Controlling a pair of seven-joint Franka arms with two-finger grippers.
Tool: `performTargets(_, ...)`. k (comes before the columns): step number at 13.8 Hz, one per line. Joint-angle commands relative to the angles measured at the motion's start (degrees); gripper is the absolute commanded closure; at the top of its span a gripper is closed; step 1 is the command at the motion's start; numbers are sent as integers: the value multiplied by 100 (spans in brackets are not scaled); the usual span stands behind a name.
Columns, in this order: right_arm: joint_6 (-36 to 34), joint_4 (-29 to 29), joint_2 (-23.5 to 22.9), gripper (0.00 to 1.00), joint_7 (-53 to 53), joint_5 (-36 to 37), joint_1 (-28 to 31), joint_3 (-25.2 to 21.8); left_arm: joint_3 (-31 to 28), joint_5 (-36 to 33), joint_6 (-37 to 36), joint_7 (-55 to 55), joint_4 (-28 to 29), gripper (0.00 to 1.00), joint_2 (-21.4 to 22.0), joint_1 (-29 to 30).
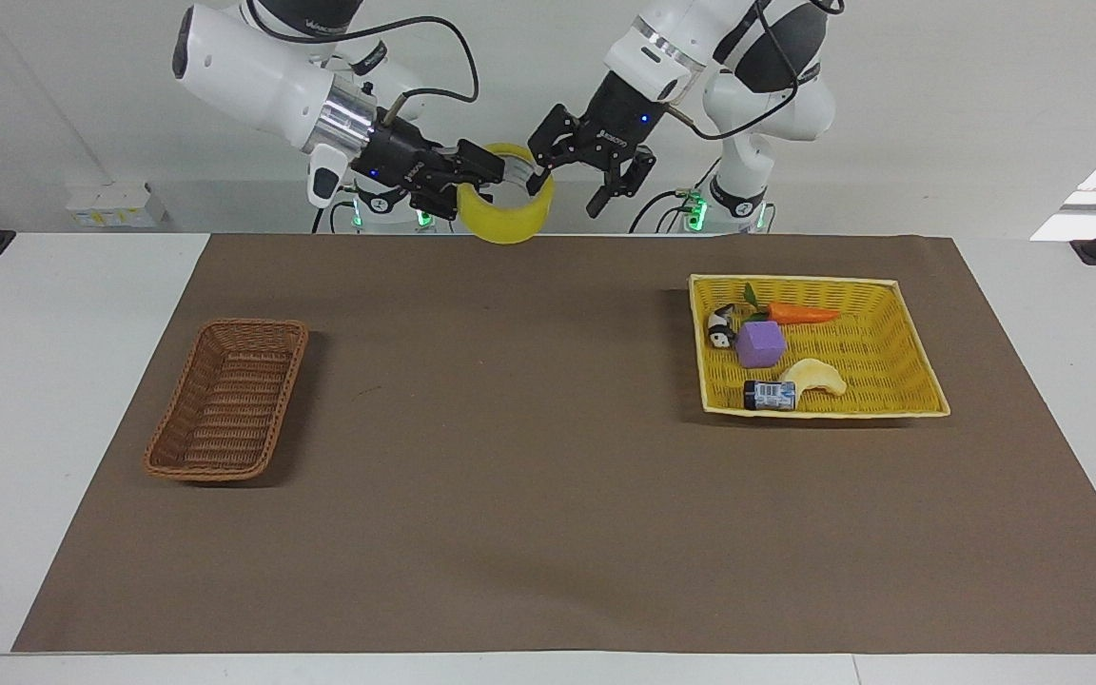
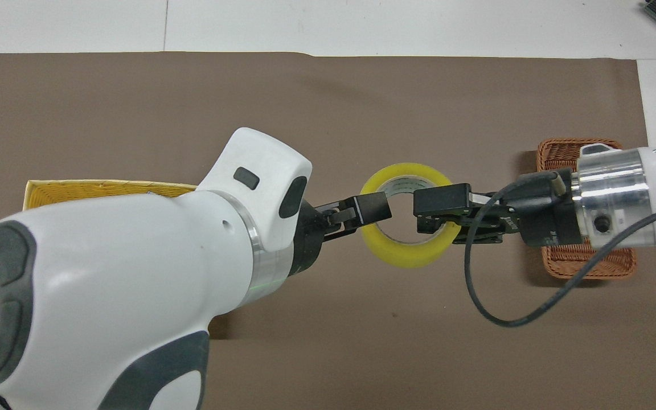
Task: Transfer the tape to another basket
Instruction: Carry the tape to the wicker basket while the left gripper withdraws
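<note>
The tape (image 1: 506,206), a glossy see-through yellow ring, hangs in the air in the right gripper (image 1: 486,174), jaws clamped on its wall, while the left gripper (image 1: 575,181) sits just beside it with jaws wide. Below on the worktop (image 1: 510,495), the narrow brown wicker basket (image 1: 227,399) holds nothing. The yellow woven tray (image 1: 890,352) has a carrot (image 1: 800,313), purple cube (image 1: 760,343), pale crescent (image 1: 819,377) and small bottle (image 1: 769,395).

The translucent yellow tape (image 1: 505,205) hangs in the air, apparently tilted; the empty brown wicker basket (image 1: 227,399) lies at the right arm's end.

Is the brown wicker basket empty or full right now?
Empty: the brown wicker basket shows only bare weave inside; the tape hangs from the right gripper.
</note>
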State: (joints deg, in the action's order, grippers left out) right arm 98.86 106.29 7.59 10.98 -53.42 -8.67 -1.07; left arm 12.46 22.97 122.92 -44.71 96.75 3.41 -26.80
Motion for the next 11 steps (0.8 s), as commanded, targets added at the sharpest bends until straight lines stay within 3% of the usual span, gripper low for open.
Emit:
performTargets(1,-604,50,111,100,-560,375,225,-866,-261,4,143,-414,116,0,257,202)
performTargets(3,-850,15,111,100,-903,657,217,-1201,-226,5,495,-774,108,0,240,140)
performTargets(6,-939,24,120,100,-1150,964,225,-1351,-226,-3,339,-750,125,0,257,184)
performTargets(8,-538,102,120,100,-1291,2136,208,-1466,-270,-65,-239,-540,116,0,257,385)
performTargets(11,116,331,-283,100,-1483,2380,295,-1545,-270,-74,-908,197,108,0,257,955)
